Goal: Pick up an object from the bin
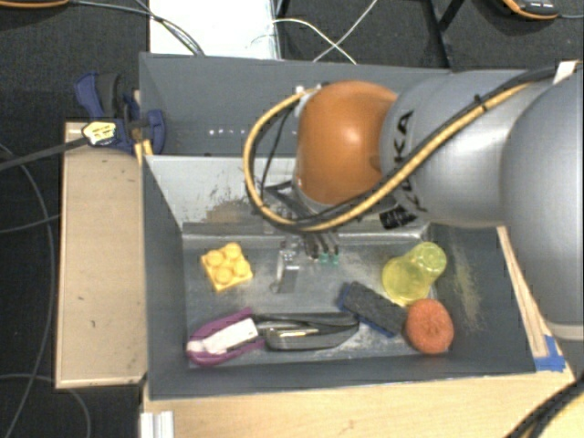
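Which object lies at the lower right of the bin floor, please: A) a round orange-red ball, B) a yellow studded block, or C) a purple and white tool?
A: the round orange-red ball lies at the lower right, just below the yellow-green cup.

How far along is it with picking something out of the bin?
Done: the gripper is down inside the bin, low over bare floor between the yellow studded block and the yellow cup. In hand: nothing visibly held. Left: grasp a thing and lift it out.
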{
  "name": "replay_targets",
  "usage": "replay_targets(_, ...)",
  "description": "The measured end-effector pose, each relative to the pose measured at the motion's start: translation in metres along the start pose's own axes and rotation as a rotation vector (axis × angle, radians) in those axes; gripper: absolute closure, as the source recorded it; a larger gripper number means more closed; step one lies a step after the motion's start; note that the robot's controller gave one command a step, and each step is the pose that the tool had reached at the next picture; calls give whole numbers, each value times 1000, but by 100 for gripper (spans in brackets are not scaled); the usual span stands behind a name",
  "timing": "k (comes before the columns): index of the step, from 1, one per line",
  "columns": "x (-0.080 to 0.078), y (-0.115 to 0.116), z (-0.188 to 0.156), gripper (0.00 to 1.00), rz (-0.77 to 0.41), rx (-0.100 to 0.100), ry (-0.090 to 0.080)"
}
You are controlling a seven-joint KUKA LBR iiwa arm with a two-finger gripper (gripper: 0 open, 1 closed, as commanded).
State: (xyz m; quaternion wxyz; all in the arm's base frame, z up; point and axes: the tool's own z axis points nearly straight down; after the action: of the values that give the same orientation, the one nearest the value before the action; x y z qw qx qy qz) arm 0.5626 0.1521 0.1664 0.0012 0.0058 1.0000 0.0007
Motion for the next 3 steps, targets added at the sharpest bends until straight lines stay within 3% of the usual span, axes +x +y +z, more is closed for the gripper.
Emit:
replay_targets(1,0,0,0,0,2,0,0)
replay_targets(2,-26,67,97,0,-135,-2,-1)
replay_targets(3,-22,71,40,0,-249,-2,-4)
